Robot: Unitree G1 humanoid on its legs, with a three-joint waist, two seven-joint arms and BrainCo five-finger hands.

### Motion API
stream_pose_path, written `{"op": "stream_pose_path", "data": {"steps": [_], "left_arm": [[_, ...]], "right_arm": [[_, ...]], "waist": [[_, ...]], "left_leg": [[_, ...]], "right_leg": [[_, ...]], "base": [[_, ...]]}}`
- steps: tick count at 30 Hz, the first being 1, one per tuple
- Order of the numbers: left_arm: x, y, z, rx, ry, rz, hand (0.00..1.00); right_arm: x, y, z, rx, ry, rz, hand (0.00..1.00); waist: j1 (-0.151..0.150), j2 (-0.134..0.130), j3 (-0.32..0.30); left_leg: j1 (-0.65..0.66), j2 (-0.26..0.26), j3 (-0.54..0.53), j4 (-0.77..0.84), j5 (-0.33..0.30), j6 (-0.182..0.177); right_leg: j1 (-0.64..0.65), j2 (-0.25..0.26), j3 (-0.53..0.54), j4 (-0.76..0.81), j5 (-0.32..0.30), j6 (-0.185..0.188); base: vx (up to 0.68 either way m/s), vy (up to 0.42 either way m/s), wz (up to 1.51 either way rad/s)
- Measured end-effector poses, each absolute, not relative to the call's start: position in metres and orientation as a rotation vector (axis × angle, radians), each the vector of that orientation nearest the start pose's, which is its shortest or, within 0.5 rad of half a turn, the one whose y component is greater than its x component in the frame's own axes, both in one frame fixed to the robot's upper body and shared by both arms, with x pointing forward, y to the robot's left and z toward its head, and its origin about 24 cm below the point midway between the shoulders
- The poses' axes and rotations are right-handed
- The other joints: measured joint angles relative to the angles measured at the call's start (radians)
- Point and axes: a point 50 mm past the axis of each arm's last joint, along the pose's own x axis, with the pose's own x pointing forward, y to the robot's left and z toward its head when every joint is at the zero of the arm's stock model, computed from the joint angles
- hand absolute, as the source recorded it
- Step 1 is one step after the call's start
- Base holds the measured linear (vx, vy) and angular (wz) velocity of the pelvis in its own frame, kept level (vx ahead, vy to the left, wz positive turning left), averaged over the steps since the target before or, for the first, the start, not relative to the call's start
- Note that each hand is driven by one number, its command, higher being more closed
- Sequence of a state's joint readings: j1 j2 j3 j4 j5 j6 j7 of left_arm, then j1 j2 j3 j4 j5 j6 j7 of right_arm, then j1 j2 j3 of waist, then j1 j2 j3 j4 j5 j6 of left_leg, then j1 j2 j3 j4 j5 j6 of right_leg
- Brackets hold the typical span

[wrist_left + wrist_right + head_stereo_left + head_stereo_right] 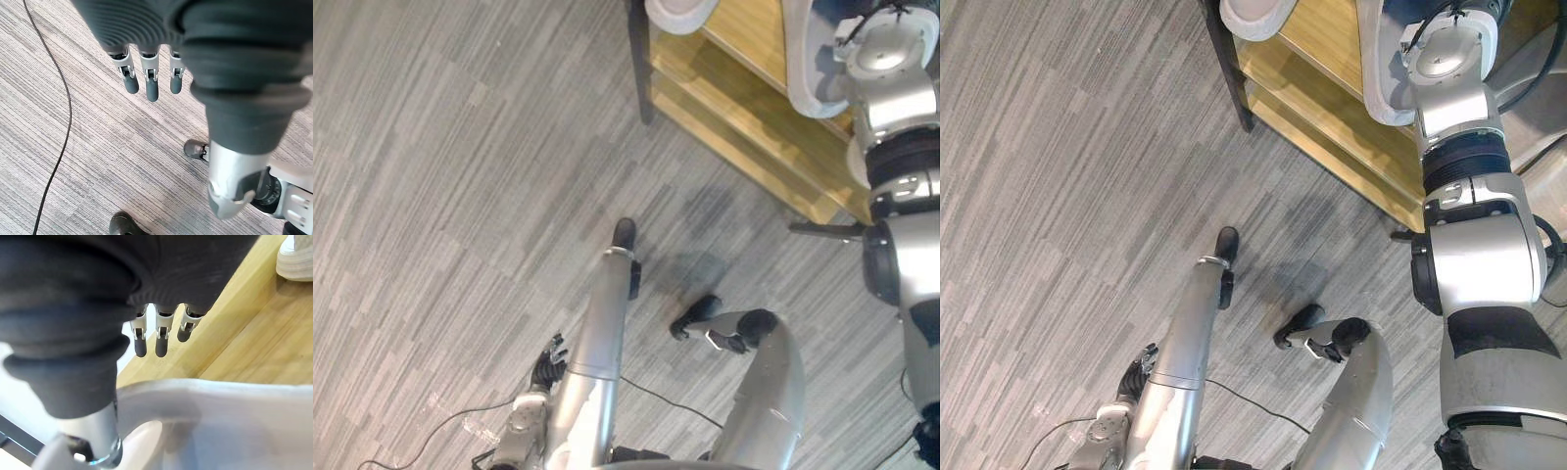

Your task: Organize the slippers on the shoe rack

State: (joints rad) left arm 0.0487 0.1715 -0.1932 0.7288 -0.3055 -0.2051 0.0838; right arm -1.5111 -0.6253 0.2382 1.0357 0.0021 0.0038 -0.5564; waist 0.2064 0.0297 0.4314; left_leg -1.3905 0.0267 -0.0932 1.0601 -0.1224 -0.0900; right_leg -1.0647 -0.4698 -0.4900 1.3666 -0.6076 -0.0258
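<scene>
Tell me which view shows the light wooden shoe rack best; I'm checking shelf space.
The left eye view: the light wooden shoe rack shows stacked shelves and a dark leg. Right eye: similar. Right wrist: close-up planks.

On the floor (460, 196), far right: shoe rack (744, 147) — left slipper (677, 12) at its upper shelf's left end, right slipper (813, 69) further right.

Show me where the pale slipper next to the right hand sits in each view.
Left eye view: the slipper is at the top right, on the wooden shelf.
Right eye view: upper middle-right, on the same shelf.
Left wrist view: the left hand, open, over the grey floor.
Right wrist view: close up, next to the right hand, with the shelf beyond.
Shared landmark: the wooden shelf.
</scene>
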Motion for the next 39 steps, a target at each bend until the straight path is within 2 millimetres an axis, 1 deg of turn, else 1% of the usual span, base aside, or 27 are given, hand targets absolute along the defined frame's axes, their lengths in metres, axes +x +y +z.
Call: {"op": "stream_pose_path", "data": {"steps": [3,5,7,9,13,15,17,18,20,24,27,30,33,39], "left_arm": [[0.178,0.183,-0.107,-0.037,0.608,0.105,0.0],[0.177,0.185,-0.108,-0.036,0.616,0.114,0.0],[0.176,0.187,-0.11,-0.034,0.633,0.125,0.0],[0.174,0.189,-0.112,-0.04,0.647,0.142,0.0],[0.176,0.192,-0.113,-0.056,0.656,0.179,0.0],[0.176,0.193,-0.114,-0.065,0.666,0.196,0.0],[0.175,0.194,-0.115,-0.062,0.674,0.207,0.0],[0.175,0.194,-0.116,-0.062,0.677,0.211,0.0],[0.173,0.195,-0.117,-0.082,0.687,0.241,0.0],[0.175,0.197,-0.116,-0.1,0.681,0.263,0.0],[0.189,0.203,-0.109,-0.129,0.639,0.298,0.0],[0.201,0.205,-0.102,-0.137,0.603,0.31,0.0],[0.208,0.206,-0.099,-0.141,0.585,0.314,0.0],[0.219,0.205,-0.093,-0.16,0.558,0.322,0.0]], "right_arm": [[0.387,-0.232,0.379,-0.444,-0.614,-0.707,0.0],[0.39,-0.225,0.371,-0.418,-0.616,-0.676,0.0],[0.395,-0.213,0.359,-0.408,-0.607,-0.632,0.0],[0.397,-0.203,0.349,-0.37,-0.604,-0.591,0.0],[0.399,-0.188,0.333,-0.321,-0.604,-0.538,0.0],[0.399,-0.179,0.326,-0.235,-0.6,-0.508,0.0],[0.401,-0.171,0.313,-0.154,-0.564,-0.477,0.0],[0.402,-0.169,0.311,-0.137,-0.556,-0.471,0.0],[0.404,-0.164,0.303,-0.046,-0.529,-0.449,0.0],[0.404,-0.16,0.299,0.073,-0.519,-0.418,0.0],[0.405,-0.155,0.298,0.148,-0.511,-0.382,0.0],[0.406,-0.148,0.295,0.242,-0.497,-0.348,0.0],[0.406,-0.139,0.291,0.323,-0.478,-0.307,0.0],[0.408,-0.133,0.285,0.451,-0.443,-0.278,0.0]], "waist": [[-0.007,-0.008,-0.004],[-0.008,-0.02,-0.011],[-0.019,-0.025,-0.014],[-0.024,-0.035,-0.019],[-0.028,-0.036,-0.02],[-0.034,-0.036,-0.02],[-0.036,-0.036,-0.02],[-0.036,-0.036,-0.02],[-0.037,-0.041,-0.022],[-0.037,-0.042,-0.023],[-0.035,-0.048,-0.027],[-0.036,-0.048,-0.027],[-0.036,-0.048,-0.029],[-0.036,-0.047,-0.032]], "left_leg": [[0.01,0.007,0.007,-0.006,0.0,0.001],[0.019,0.014,0.015,-0.01,0.0,0.002],[0.032,0.018,0.015,-0.014,-0.001,0.001],[0.041,0.026,0.019,-0.026,-0.001,0.001],[0.052,0.036,0.025,-0.035,0.0,0.002],[0.057,0.037,0.025,-0.038,0.0,0.002],[0.074,0.038,0.027,-0.049,0.0,0.001],[0.079,0.039,0.028,-0.051,0.0,0.001],[0.089,0.041,0.031,-0.065,0.0,0.002],[0.09,0.043,0.031,-0.068,0.0,0.002],[0.092,0.045,0.03,-0.071,0.0,0.001],[0.099,0.046,0.031,-0.072,0.0,0.0],[0.102,0.047,0.029,-0.071,-0.001,-0.001],[0.113,0.046,0.026,-0.075,-0.001,-0.002]], "right_leg": [[0.003,0.003,0.005,-0.009,0.006,-0.01],[0.003,0.005,0.011,-0.014,0.008,-0.012],[0.015,0.013,0.012,-0.022,0.008,-0.012],[0.017,0.02,0.013,-0.036,0.009,-0.009],[0.02,0.032,0.02,-0.051,0.022,-0.011],[0.025,0.033,0.02,-0.055,0.026,-0.017],[0.04,0.036,0.019,-0.066,0.028,-0.014],[0.044,0.036,0.018,-0.069,0.028,-0.015],[0.05,0.039,0.018,-0.082,0.029,-0.01],[0.052,0.045,0.018,-0.091,0.032,-0.007],[0.054,0.049,0.017,-0.093,0.035,-0.013],[0.059,0.05,0.019,-0.094,0.035,-0.012],[0.063,0.052,0.017,-0.095,0.035,-0.012],[0.077,0.053,0.012,-0.098,0.034,-0.011]], "base": [[0.03,0.001,-0.08],[0.03,-0.014,-0.1],[0.03,-0.026,-0.06],[0.02,-0.022,-0.11],[0.03,-0.007,-0.09],[0.02,-0.004,0.0],[0.03,-0.011,-0.01],[0.03,-0.011,-0.02],[0.03,-0.008,-0.04],[0.01,-0.001,-0.01],[0.0,0.0,0.0],[0.0,0.0,0.0],[0.0,0.0,0.0],[0.0,0.0,0.0]]}}
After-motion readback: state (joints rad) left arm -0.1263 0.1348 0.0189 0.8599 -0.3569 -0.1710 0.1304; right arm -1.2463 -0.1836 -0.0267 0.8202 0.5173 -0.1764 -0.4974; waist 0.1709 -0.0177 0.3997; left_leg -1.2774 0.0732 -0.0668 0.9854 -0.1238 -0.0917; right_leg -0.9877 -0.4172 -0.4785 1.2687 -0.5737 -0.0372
